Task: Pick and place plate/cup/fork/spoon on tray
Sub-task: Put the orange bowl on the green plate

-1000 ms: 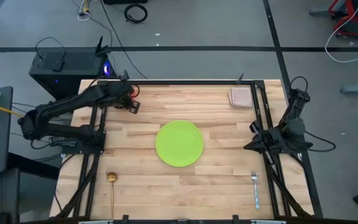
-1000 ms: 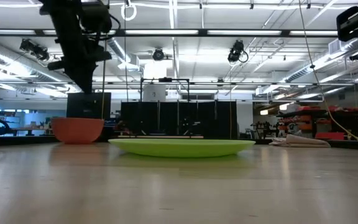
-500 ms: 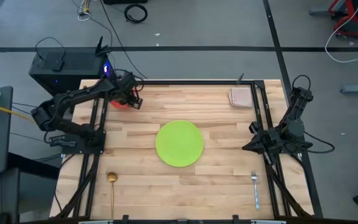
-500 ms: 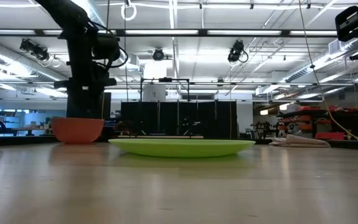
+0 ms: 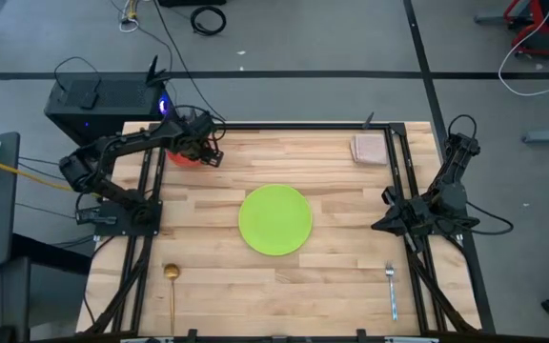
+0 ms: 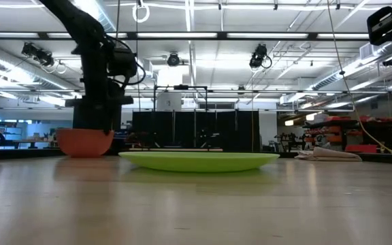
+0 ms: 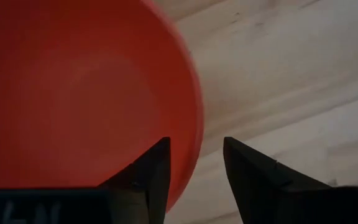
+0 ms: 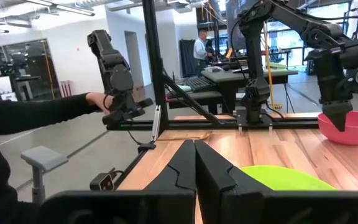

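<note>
The red-orange cup point(image 5: 181, 156) stands upright on its base at the table's far left. My left gripper point(image 7: 196, 167) is open over it, pointing down, one finger inside the bowl and one outside, with the cup's rim point(image 7: 194, 134) passing between them; I cannot see either finger touching it. The lime-green plate point(image 5: 274, 219) lies flat mid-table. The gold spoon point(image 5: 172, 286) lies near left and the silver fork point(image 5: 392, 289) near right. My right gripper point(image 8: 195, 163) is shut and holds nothing, waiting at the table's right side point(image 5: 383, 225). No tray shows.
A pinkish-beige square pad point(image 5: 368, 148) lies at the far right corner. Black frame rails point(image 5: 146, 238) run along both sides of the table. A black box point(image 5: 103, 100) stands behind the far left corner. A person's sleeve and hand point(image 8: 48, 112) reach in beyond the table.
My left gripper has moved a little toward the table's far left and come down from above the cup until its fingers straddle the rim. The cup, plate, spoon and fork have stayed in place.
</note>
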You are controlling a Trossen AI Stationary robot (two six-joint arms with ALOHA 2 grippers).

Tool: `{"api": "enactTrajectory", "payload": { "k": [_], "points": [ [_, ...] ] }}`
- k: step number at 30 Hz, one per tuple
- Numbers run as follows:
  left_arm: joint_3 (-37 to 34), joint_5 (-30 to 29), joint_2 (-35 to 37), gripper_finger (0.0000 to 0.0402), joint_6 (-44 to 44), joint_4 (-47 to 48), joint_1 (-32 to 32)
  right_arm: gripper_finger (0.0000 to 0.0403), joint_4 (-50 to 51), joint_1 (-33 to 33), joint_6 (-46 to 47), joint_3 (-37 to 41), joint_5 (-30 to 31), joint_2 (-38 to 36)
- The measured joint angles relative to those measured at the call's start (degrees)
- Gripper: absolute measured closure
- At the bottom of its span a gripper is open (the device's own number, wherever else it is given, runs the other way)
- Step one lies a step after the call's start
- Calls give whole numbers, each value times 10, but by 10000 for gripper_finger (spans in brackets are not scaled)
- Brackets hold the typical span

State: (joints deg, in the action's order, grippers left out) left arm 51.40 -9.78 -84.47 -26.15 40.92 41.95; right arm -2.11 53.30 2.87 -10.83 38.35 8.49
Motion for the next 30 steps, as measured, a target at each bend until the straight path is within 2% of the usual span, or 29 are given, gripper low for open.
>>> {"api": "enactTrajectory", "payload": {
  "k": [8,11,16,23,30],
  "points": [
    [0,-2,-50,256,57,-32,0,399,0,0,0,0,2,0],
    [0,-2,-63,290,63,-29,0,399,4,0,0,0,5,0],
    [0,-9,-65,384,67,-29,-1,399,4,0,0,0,7,0],
    [11,-6,-59,391,64,-7,-14,399,4,0,15,0,7,0],
    [98,-11,-58,392,61,70,-78,399,4,0,15,0,7,0]
  ]
}}
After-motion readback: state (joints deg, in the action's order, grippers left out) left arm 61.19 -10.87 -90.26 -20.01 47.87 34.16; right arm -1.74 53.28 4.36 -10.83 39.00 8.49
